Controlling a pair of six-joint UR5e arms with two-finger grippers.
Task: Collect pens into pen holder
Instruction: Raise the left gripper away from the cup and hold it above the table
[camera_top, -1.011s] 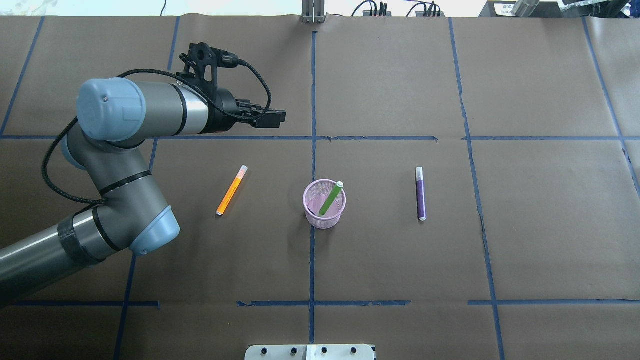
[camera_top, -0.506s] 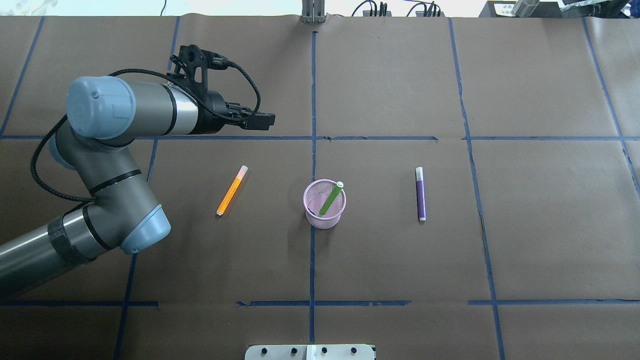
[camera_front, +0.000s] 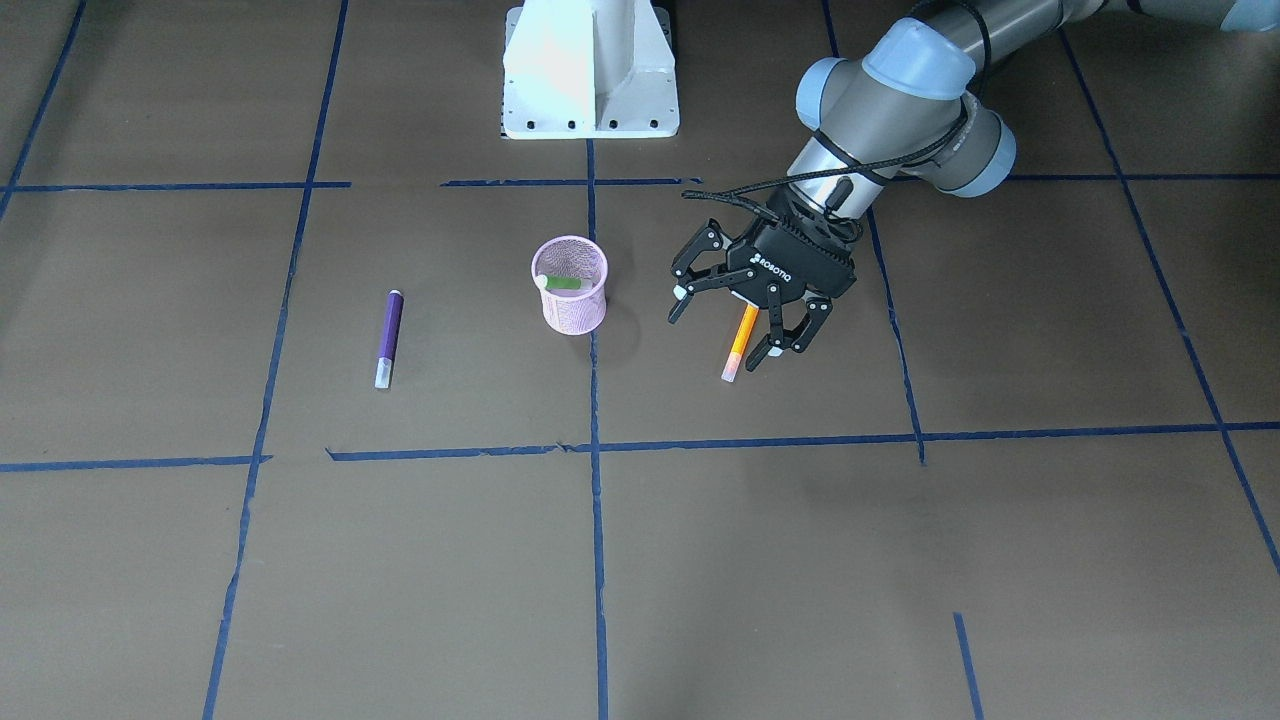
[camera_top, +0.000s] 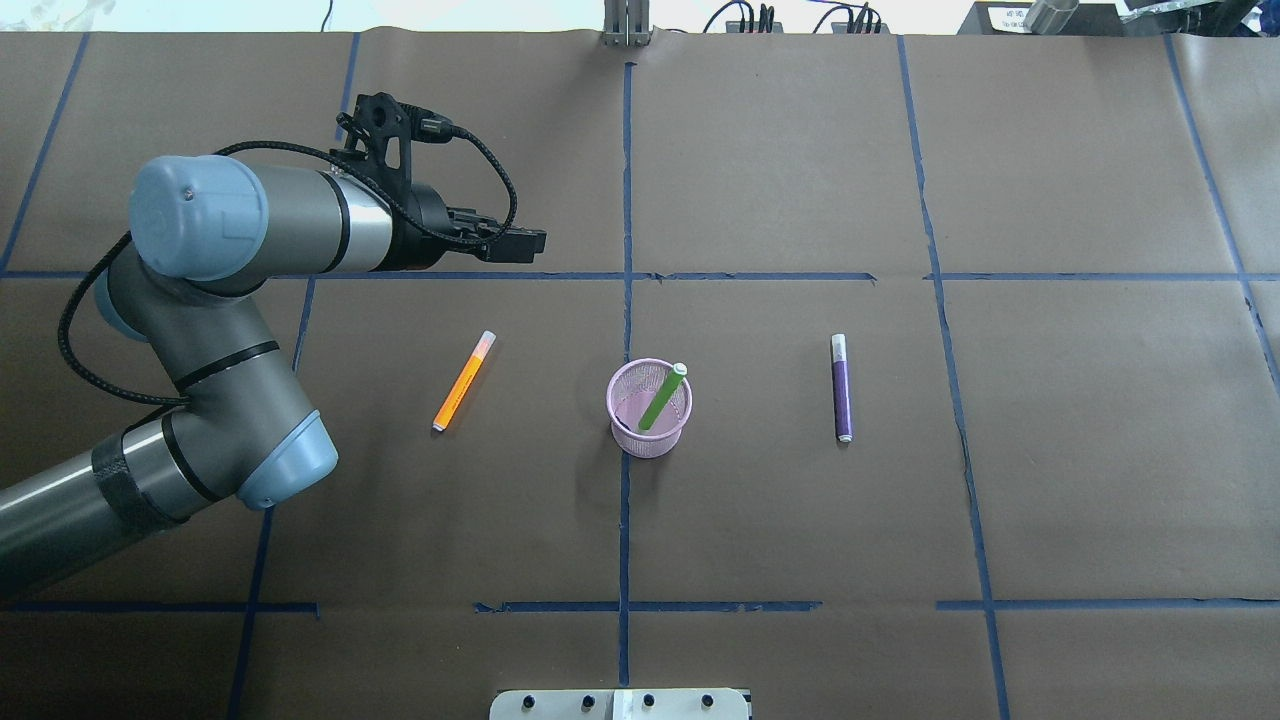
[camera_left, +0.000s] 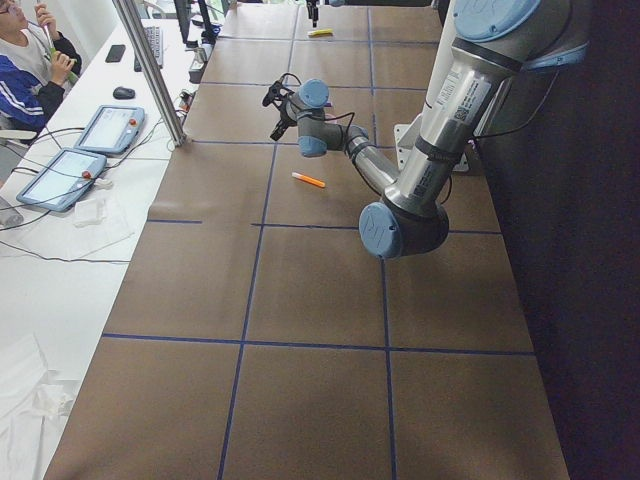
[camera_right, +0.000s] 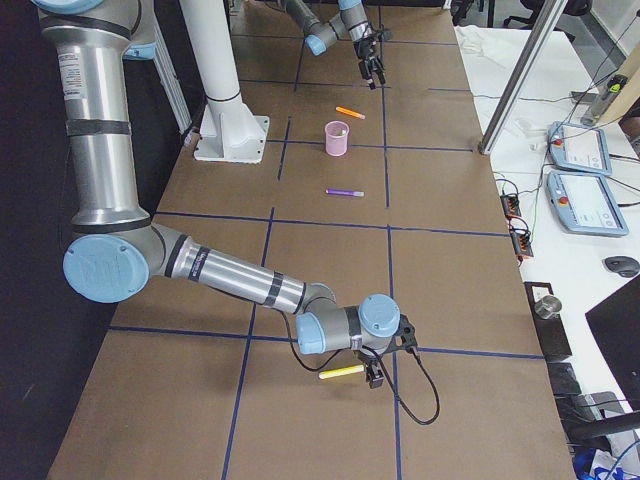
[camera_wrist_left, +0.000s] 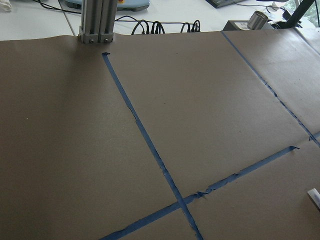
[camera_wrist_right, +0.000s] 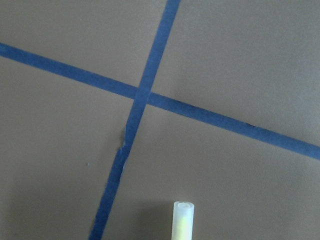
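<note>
The pink mesh pen holder (camera_top: 640, 443) stands upright mid-table, also in the front view (camera_front: 572, 310). The green pen (camera_top: 660, 397) leans inside it. The orange pen (camera_top: 463, 381) lies flat on the holder's left; the purple pen (camera_top: 841, 388) lies flat on its right. My left gripper (camera_front: 725, 325) is open and empty, hovering beyond the orange pen (camera_front: 740, 340); in the overhead view it (camera_top: 525, 243) points toward the table's middle. My right gripper (camera_right: 375, 375) shows only in the exterior left and right views, far from the pens, and I cannot tell its state.
A yellow pen (camera_right: 342, 372) lies by the right gripper at the table's right end; its pale tip shows in the right wrist view (camera_wrist_right: 182, 220). The white robot base (camera_front: 590, 70) stands in front of the holder, at the near edge. A metal post (camera_top: 625, 25) stands at the far edge.
My left arm has drawn back a little, so the open gripper has shifted leftward in the overhead view. The pens and the holder have not moved.
</note>
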